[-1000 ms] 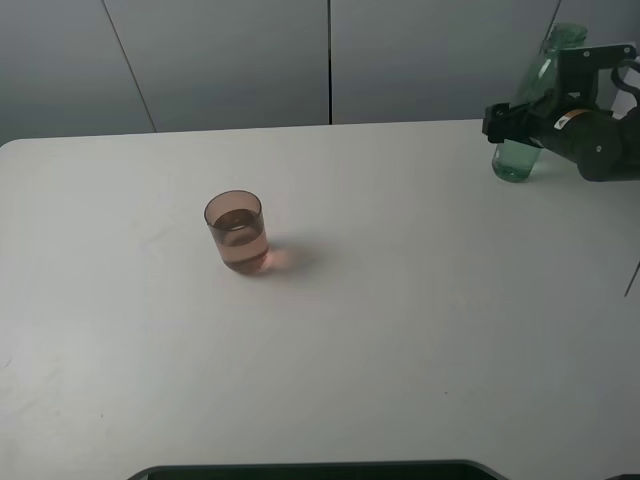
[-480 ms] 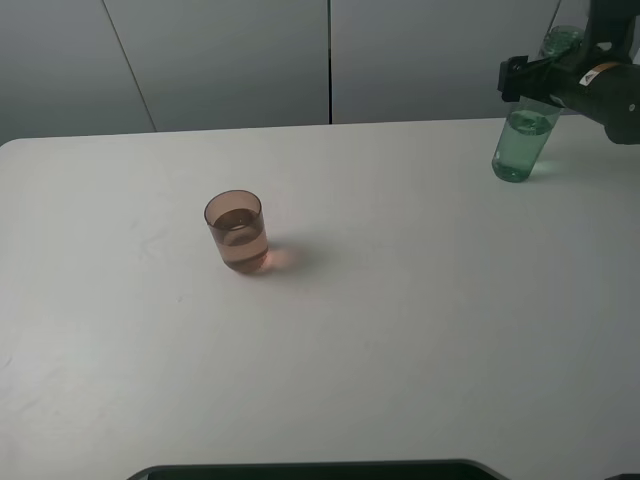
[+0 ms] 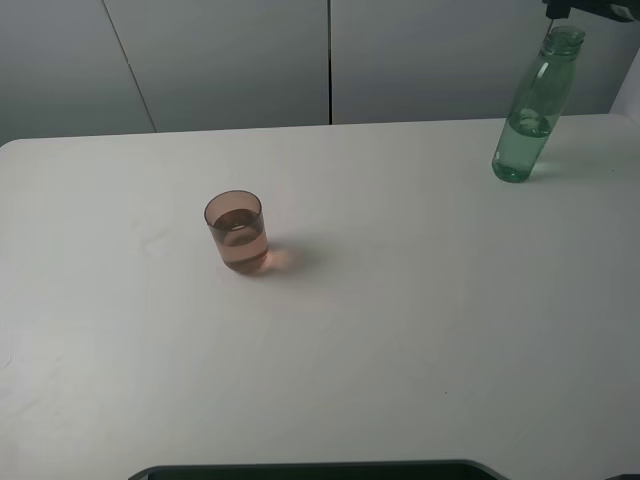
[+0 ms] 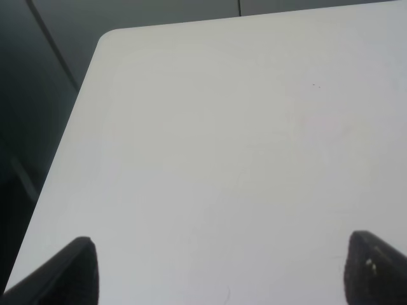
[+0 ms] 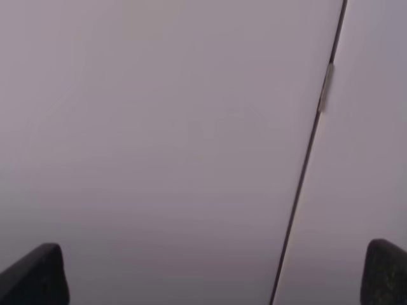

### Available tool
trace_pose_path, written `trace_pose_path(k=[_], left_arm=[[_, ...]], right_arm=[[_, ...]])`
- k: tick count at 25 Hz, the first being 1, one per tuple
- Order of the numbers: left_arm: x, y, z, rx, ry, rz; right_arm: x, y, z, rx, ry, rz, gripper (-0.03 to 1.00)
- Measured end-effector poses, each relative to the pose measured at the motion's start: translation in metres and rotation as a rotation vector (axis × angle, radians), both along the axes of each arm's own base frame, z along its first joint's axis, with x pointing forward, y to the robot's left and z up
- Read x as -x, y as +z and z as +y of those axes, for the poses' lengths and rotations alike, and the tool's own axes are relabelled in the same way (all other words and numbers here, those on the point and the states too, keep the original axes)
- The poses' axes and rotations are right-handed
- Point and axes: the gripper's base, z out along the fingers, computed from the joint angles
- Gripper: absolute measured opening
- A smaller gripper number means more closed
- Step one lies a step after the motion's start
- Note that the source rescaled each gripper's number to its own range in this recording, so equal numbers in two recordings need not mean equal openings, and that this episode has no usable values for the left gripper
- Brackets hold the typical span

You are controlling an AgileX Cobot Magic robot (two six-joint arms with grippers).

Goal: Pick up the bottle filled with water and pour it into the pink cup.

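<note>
My right gripper (image 5: 213, 273) was spread wide and empty above the upright bottle (image 3: 532, 115); left gripper (image 4: 219, 270) also spread, far off.

The bottle (image 3: 533, 106) stands at the upper right of the frame, slim, green-tinted and see-through, uncapped, seemingly leaning slightly, with water low in its body. The pink cup (image 3: 237, 232) sits upright left of centre, a small brownish-pink translucent tumbler holding liquid to roughly half its height, well apart from the bottle.
</note>
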Motion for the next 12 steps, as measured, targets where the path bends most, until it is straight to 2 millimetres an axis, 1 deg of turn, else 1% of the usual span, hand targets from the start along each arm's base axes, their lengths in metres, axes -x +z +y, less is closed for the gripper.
trace_pose_path(k=[2, 4, 6, 7, 9, 12], left_arm=[[0.0, 0.0, 0.0, 0.0, 0.0, 0.0], [0.0, 0.0, 0.0, 0.0, 0.0, 0.0], [0.0, 0.0, 0.0, 0.0, 0.0, 0.0], [0.0, 0.0, 0.0, 0.0, 0.0, 0.0], [0.0, 0.0, 0.0, 0.0, 0.0, 0.0], [0.0, 0.0, 0.0, 0.0, 0.0, 0.0]], right_arm=[[0.005, 0.022, -0.001, 0.005, -0.01, 0.075, 1.0], [0.013, 0.039, -0.002, 0.006, -0.022, 0.183, 1.0], [0.024, 0.058, -0.002, -0.001, -0.035, 0.278, 1.0], [0.032, 0.066, -0.002, -0.018, -0.043, 0.357, 1.0], [0.046, 0.078, -0.001, -0.035, -0.043, 0.471, 1.0], [0.074, 0.087, 0.001, -0.035, -0.038, 0.691, 1.0]])
